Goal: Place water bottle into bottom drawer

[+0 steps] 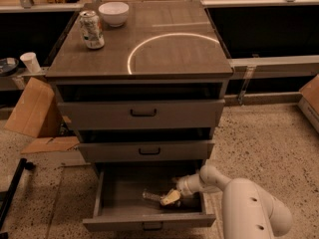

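Tan end effector (pixel 170 197) inside grey bottom drawer (pixel 115 223)

cream fingers (pixel 171 197), clear bottle (pixel 151 195) in grey bottom drawer (pixel 121 187).

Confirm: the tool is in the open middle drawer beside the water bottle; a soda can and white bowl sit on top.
Wrong drawer. The camera view shows the tool in the open bottom drawer, beside the water bottle; the soda can and white bowl sit on top.
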Controlling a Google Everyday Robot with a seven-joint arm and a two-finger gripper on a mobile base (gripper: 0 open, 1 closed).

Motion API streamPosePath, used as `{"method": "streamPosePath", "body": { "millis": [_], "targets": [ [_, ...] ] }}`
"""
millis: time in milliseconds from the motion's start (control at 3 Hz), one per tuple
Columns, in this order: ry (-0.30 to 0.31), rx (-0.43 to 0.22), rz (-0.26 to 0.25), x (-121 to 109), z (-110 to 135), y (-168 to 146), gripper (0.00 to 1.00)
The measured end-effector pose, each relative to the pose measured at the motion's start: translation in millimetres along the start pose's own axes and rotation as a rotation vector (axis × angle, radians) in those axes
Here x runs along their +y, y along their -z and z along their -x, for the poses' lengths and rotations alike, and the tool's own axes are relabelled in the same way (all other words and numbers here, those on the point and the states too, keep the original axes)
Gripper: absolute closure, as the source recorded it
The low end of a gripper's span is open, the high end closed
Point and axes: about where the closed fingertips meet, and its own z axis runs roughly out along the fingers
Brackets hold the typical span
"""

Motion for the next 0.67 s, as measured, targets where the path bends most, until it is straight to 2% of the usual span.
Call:
{"method": "streamPosePath", "body": {
  "millis": [333, 667],
  "targets": [
    [0.029, -0.075, -0.017, 8.4, 19.3, 22.8, 0.00],
    [0.010, -0.198, -0.019, 40.9, 11.1, 77.9, 0.00]
  ]
}}
